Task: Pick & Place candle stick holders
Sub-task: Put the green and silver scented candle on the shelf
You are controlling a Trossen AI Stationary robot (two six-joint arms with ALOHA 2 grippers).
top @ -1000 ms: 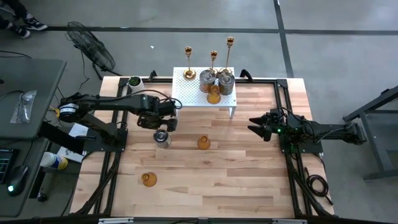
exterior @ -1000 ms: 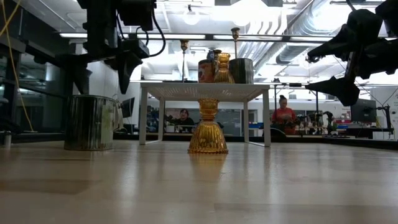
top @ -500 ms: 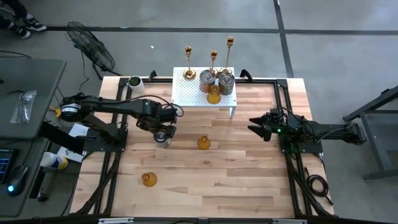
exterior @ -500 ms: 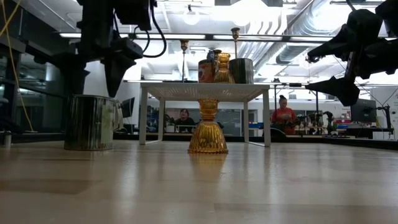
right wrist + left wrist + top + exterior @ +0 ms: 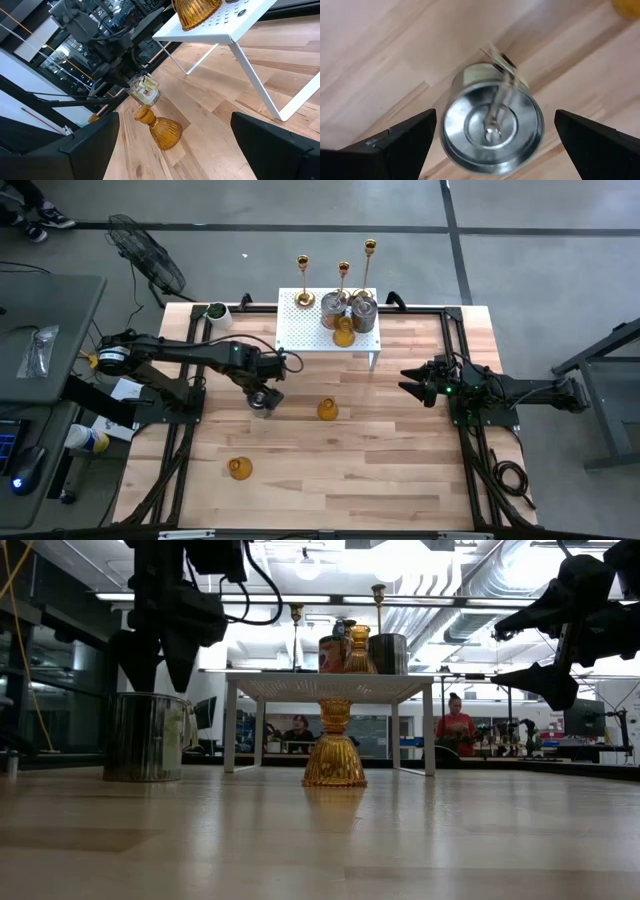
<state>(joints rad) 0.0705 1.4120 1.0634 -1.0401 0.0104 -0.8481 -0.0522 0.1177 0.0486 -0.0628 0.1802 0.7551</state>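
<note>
High view: left gripper (image 5: 262, 394) over silver cup (image 5: 261, 402) on table (image 5: 400, 460); right gripper (image 5: 412, 382) idle, fingers spread.
Low view: cup (image 5: 148, 737) upright, likely rigid, slick.
Left wrist view: fingers (image 5: 395, 142) spread astride rim, best grip; label unreadable.

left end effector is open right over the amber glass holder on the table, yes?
Not quite: the open left end effector is over the silver cup, not an amber glass holder. The left wrist view shows the cup between its fingers.
</note>
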